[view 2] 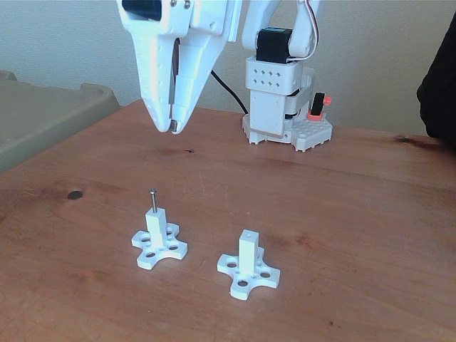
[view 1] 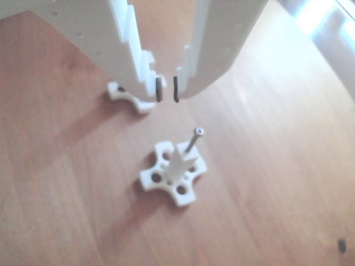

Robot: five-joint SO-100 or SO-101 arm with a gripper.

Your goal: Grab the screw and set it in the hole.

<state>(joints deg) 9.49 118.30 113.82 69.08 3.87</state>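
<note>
The screw (view 2: 152, 200) stands upright in the hole at the tip of the left white post (view 2: 157, 231) in the fixed view, head up. The other view has the same screw (view 1: 194, 139) rising from its post's tip. My gripper (view 2: 173, 129) hangs well above and slightly behind this post. Its white fingers are a narrow gap apart and hold nothing. In the other view the gripper (view 1: 167, 89) shows black rubber rings on both tips. A second white post (view 2: 247, 251) stands to the right with a small hole (view 2: 247, 233) in its tip.
The second post's base (view 1: 126, 95) peeks out behind my fingers in the other view. The arm's base (view 2: 285, 107) stands at the table's back. A beige bin (view 2: 43, 117) sits off the left edge, a dark shape (view 2: 438, 78) at the right, a dark spot (view 2: 74, 194) on the wood.
</note>
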